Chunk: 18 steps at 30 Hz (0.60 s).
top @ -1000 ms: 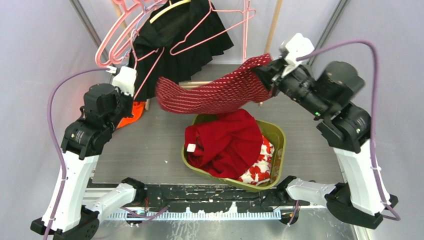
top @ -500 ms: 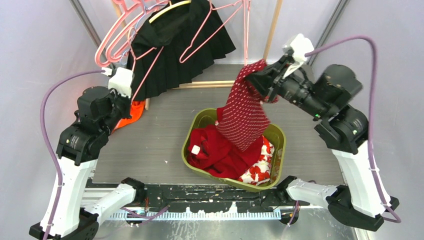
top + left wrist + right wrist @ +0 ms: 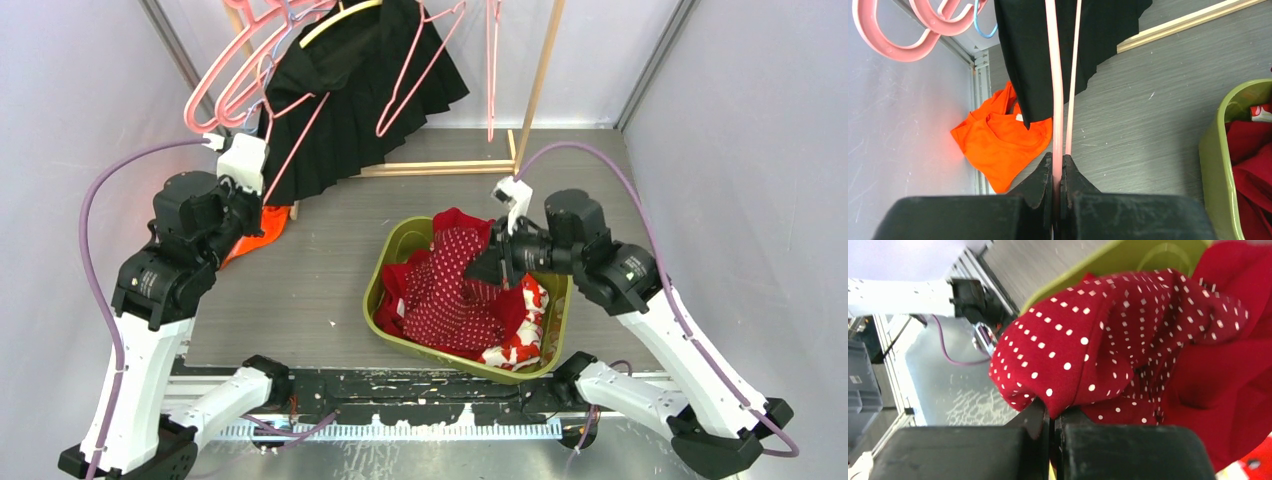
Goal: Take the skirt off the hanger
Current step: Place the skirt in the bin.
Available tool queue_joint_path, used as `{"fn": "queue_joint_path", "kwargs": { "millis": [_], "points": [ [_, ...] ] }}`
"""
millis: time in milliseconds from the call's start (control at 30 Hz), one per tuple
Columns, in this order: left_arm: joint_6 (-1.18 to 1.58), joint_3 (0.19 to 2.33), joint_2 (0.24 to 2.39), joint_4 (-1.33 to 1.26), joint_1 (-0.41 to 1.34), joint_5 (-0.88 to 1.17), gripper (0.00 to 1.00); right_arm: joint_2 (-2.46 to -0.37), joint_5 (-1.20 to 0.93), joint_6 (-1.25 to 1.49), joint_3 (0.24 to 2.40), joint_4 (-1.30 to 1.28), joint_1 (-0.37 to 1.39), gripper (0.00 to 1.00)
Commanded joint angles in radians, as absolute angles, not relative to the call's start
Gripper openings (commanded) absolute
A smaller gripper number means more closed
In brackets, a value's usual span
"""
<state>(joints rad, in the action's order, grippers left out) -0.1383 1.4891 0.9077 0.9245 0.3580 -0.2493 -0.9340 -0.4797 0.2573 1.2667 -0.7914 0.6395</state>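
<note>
R gripper is shown pinched tight on a fold of the red dotted skirt, which is draped in the green basket over other red clothes. L gripper is clamped on a pink hanger wire, w/ a black skirt behind it. Orange cloth is seen at far left.
</note>
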Motion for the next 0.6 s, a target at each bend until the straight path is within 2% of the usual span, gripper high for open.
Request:
{"fn": "queue_joint_path", "kwargs": {
  "millis": [0, 133, 267, 300, 367, 433, 467, 500, 533, 567],
  "points": [
    [-0.121, 1.523, 0.906, 0.848, 0.356, -0.229, 0.0, -0.88, -0.487, 0.323, 1.148, -0.817, 0.644, 0.01],
    [-0.107, 1.535, 0.91, 0.854, 0.356, -0.216, 0.0, -0.929, -0.339, 0.321, 1.071, -0.813, 0.644, 0.01],
    [-0.112, 1.556, 0.919, 0.864, 0.356, -0.179, 0.0, -0.984, -0.206, 0.289, 1.084, -0.839, 0.643, 0.01],
    [-0.11, 1.565, 0.925, 0.868, 0.357, -0.163, 0.0, -0.985, -0.17, 0.284, 1.099, -0.857, 0.643, 0.08],
    [-0.103, 1.59, 0.937, 0.868, 0.356, -0.125, 0.0, -0.963, -0.134, 0.245, 1.139, -0.877, 0.644, 0.28],
    [-0.095, 1.61, 0.952, 0.857, 0.356, -0.084, 0.0, -0.915, -0.105, 0.212, 1.171, -0.875, 0.643, 0.27],
    [-0.092, 1.62, 0.962, 0.85, 0.356, -0.068, 0.0, -0.887, -0.07, 0.207, 1.178, -0.865, 0.643, 0.38],
    [-0.09, 1.631, 0.973, 0.843, 0.356, -0.058, 0.0, -0.861, -0.034, 0.209, 1.185, -0.858, 0.644, 0.58],
    [-0.089, 1.644, 0.988, 0.839, 0.357, -0.049, 0.0, -0.839, -0.009, 0.209, 1.193, -0.855, 0.643, 0.71],
    [-0.087, 1.661, 1.0, 0.838, 0.358, -0.042, 0.0, -0.824, -0.001, 0.194, 1.206, -0.861, 0.643, 0.72]
  ]
}}
